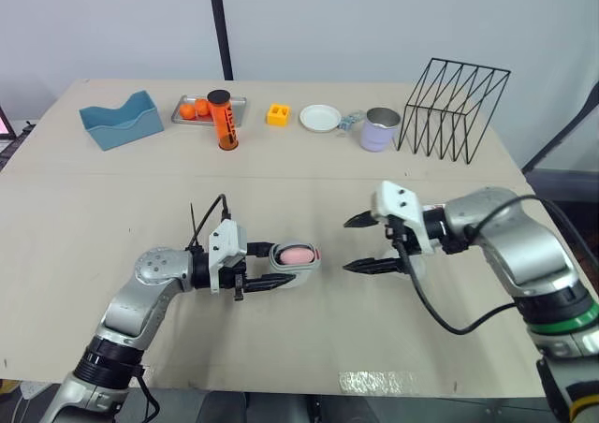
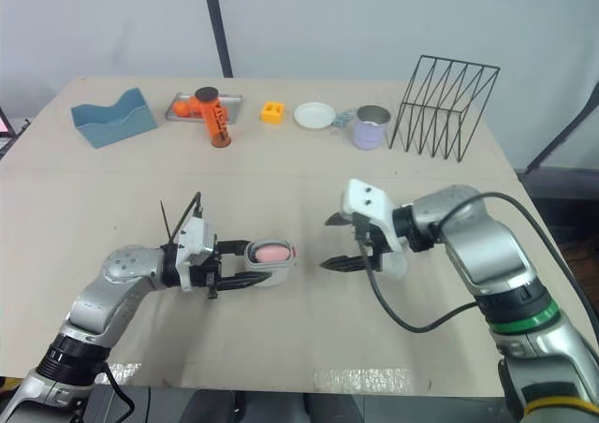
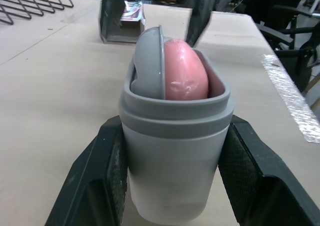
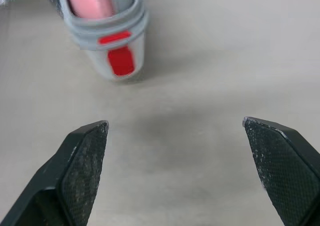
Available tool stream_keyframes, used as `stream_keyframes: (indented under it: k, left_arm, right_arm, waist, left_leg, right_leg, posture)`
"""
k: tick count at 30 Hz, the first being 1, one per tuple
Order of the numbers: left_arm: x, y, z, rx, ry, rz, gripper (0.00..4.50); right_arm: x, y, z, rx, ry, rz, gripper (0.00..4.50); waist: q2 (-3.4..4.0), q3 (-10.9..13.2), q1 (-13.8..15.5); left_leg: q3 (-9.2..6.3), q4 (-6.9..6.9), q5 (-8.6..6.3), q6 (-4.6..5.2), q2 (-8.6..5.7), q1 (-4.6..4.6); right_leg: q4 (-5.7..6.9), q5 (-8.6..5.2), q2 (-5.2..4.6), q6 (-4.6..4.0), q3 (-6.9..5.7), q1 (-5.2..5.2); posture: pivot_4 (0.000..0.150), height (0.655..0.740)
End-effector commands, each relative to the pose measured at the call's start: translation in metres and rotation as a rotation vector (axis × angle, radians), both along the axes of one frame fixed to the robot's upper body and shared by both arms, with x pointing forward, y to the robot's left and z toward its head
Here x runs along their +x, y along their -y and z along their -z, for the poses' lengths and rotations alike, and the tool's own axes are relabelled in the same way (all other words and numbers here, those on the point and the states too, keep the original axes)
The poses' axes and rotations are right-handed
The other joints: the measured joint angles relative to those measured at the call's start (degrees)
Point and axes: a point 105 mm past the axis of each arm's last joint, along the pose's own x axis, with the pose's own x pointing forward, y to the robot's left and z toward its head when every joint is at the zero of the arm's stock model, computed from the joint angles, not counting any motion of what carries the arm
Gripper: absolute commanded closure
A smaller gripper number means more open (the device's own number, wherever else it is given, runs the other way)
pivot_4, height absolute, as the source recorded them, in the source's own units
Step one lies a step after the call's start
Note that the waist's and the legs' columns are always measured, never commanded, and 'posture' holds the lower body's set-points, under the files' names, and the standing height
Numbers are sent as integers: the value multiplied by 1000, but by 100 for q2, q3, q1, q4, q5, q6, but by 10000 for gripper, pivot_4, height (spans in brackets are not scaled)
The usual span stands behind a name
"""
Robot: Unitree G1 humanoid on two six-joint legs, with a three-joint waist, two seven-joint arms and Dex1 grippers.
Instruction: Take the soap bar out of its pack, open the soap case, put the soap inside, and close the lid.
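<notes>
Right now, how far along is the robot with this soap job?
Done: the pink soap bar sits inside the open grey soap case. In hand: the left tool grips the case by its sides, while the right tool is open, a little apart from it. Left: closing the lid, which stands tilted beside the soap.

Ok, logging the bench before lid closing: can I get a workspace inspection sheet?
Surface: beige table, tape strip at front edge.
Job's things: grey soap case open, pink soap inside.
Clutter: blue holder, tray, orange bottle, yellow block, plate, mug, wire rack along far edge.
Grippers: left gripper shut on soap case; right gripper open, apart, facing it.
Cables: black cable looping from right wrist.
Surroundings: pale wall, black pole.
</notes>
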Motion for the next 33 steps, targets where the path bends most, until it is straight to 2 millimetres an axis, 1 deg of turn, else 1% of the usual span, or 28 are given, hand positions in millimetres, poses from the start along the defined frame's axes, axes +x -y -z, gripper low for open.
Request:
stream_keyframes:
  k: [1,4,6,7,9,11,14,16,17,21,25,27,30,32,33]
  left_arm:
    - [-3,-8,-8,-27,35,9,24813]
    - [-3,-10,-7,-33,32,5,24813]
    - [-3,-10,-6,-40,34,2,24813]
    - [-4,-10,-6,-43,35,2,24813]
    - [-4,-10,-5,-44,41,1,24813]
    - [-5,-11,-4,-43,52,-3,24813]
    - [-4,-13,-4,-40,60,-8,24813]
    - [-4,-13,-3,-40,61,-10,24813]
    - [-4,-13,-3,-40,61,-10,24813]
    - [-5,-12,-4,-39,63,-3,24813]
    - [-7,-11,-7,-41,69,20,24813]
    - [-9,-11,-9,-52,70,35,24813]
    - [-14,-7,-11,-63,71,71,24813]
    - [-14,-6,-10,-64,69,78,24813]
    - [-14,-5,-9,-58,72,88,24813]
  right_arm:
    - [-11,25,-18,206,103,60,575]
    - [-29,46,-13,293,143,73,575]
    - [-41,70,-6,337,178,147,575]
    - [-45,79,-3,337,191,177,575]
    - [-57,109,10,316,192,288,575]
    - [-71,134,21,297,174,381,575]
    - [-87,160,33,281,151,489,575]
    - [-97,178,46,257,131,563,575]
    - [-100,183,50,251,125,587,575]
    - [-110,200,64,234,93,647,575]
    - [-109,209,66,207,87,663,575]
    - [-105,211,66,171,76,637,575]
    - [-99,208,67,71,20,574,575]
    - [-91,204,61,39,-2,552,575]
    - [-86,200,57,16,-16,527,575]
  waist:
    - [-2,-1,17]
    - [-1,0,23]
    - [-1,-1,20]
    - [-1,-1,20]
    - [-1,-1,20]
    - [-1,-1,29]
    - [2,-2,-4]
    - [1,-2,-19]
    - [2,-3,-20]
    - [4,-3,-19]
    - [5,-4,-16]
    - [9,-6,-16]
    - [10,-7,-12]
    - [10,-7,-9]
    - [10,-7,-9]
  left_leg:
    - [0,-1,0,0,-2,0]
    - [0,1,0,0,-5,2]
    - [1,1,1,0,-4,8]
    - [0,2,0,0,-2,14]
    - [2,1,0,0,-4,22]
    - [3,-4,0,0,-5,35]
    - [12,-12,-1,2,-6,53]
    - [19,-17,-1,2,-1,74]
    - [24,-24,-2,2,0,97]
    - [28,-24,-2,2,-1,100]
    - [29,-24,-3,3,-2,98]
    - [32,-24,-3,3,-3,99]
    - [34,-23,-3,3,-3,101]
    - [30,-24,-3,3,-3,99]
    - [32,-24,-3,3,-4,99]
  right_leg:
    - [0,0,-1,0,1,0]
    - [-1,-1,-2,1,2,6]
    - [0,-1,-1,1,4,9]
    - [0,-1,1,2,3,16]
    - [-1,-1,1,3,6,23]
    - [-5,-3,0,5,8,37]
    - [-10,-5,1,9,20,48]
    - [-13,-6,6,10,27,66]
    - [-19,-26,6,43,33,87]
    - [-22,-30,6,44,38,92]
    - [-23,-31,4,46,39,91]
    - [-23,-30,4,46,41,91]
    - [-22,-30,4,46,42,92]
    - [-24,-31,5,47,40,94]
    - [-25,-31,4,47,41,94]
  posture:
    - [1500,7400]
    - [1500,7400]
    - [1500,7400]
    - [1500,7400]
    - [1500,7400]
    - [1500,7400]
    - [1500,7400]
    - [1500,7400]
    - [1500,7400]
    - [1500,7400]
    - [1500,7400]
    - [1500,7400]
    - [1500,7400]
    - [1500,7400]
    - [1500,7400]
